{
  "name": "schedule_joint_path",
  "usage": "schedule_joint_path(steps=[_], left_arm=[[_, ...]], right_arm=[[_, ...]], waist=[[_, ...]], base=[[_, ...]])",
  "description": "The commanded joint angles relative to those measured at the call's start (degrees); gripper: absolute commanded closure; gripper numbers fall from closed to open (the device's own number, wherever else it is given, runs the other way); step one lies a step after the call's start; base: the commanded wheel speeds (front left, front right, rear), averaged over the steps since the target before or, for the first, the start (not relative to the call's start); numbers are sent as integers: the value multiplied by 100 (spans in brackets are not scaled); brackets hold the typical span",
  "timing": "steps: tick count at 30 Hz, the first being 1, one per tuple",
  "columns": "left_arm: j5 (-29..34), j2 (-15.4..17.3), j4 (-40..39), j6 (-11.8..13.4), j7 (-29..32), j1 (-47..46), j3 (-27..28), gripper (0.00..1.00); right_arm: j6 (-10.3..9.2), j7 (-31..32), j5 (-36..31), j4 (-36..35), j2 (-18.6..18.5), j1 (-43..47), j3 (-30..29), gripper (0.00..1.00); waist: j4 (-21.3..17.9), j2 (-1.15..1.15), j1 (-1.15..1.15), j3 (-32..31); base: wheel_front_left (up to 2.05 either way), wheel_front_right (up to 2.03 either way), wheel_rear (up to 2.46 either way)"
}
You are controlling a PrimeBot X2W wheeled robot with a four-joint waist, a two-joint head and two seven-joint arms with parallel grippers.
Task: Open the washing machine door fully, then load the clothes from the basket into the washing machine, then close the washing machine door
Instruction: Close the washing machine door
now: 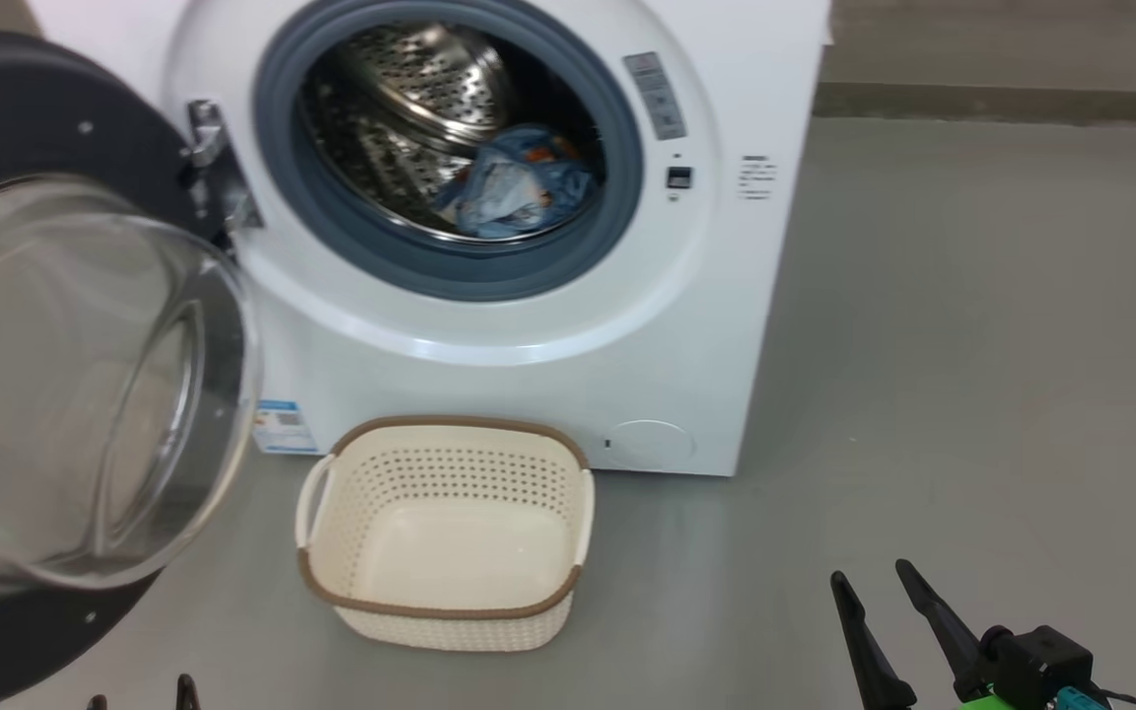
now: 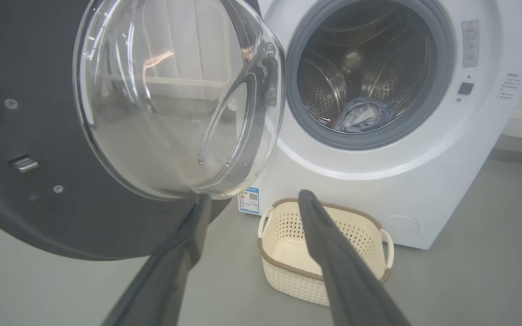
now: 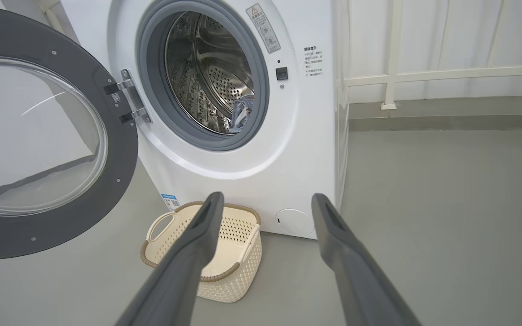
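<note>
Washing machine door [image 1: 35, 118] swung wide, at left. Clothes [image 1: 514, 187] heaped low in the drum of the washing machine [image 1: 489, 394]. Basket [image 1: 450, 463], bottom bare, on the floor [image 1: 972, 394] just before the machine's front. Left claw [image 2: 255, 198] and right claw [image 3: 268, 196] both spread, gripping nothing.

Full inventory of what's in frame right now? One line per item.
washing machine: 1, white, centre, on the floor
door: 1, black rim with clear glass bowl, swung open at the left
drum: 1, perforated steel, inside the grey ring
clothes: one bundle (piece count unclear), light blue with some orange, in the drum
basket: 1, cream with brown rim, empty, on the floor before the machine
label: 1, blue, machine's lower left corner
floor: grey
railing: 1, white, right of the machine
left gripper: 1, dark, open, holding nothing
right gripper: 1, dark, open, holding nothing
</note>
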Motion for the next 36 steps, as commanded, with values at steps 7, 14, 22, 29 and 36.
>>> schedule_joint_path(steps=[7,14,22,29,36], left_arm=[[43,55,-92,38,-36,-51,274,0],[8,55,-52,19,-36,-46,300,0],[14,55,-62,34,-36,-22,299,0],[-111,55,-161,148,-36,7,330,0],[-128,55,-193,184,-36,15,324,0]], right_arm=[[16,-28,21,-119,56,8,161,0],[16,-28,-5,-116,104,45,171,0],[16,-28,-36,-97,127,20,227,0],[16,-28,-51,-67,78,-160,348,0],[16,-28,-27,-19,62,-236,405,0]], waist=[[890,0,0,-61],[1335,0,0,-95],[1712,0,0,-49],[1798,0,0,73],[1806,0,0,87]], base=[[0,0,0],[0,0,0],[0,0,0],[0,0,0],[0,0,0]])
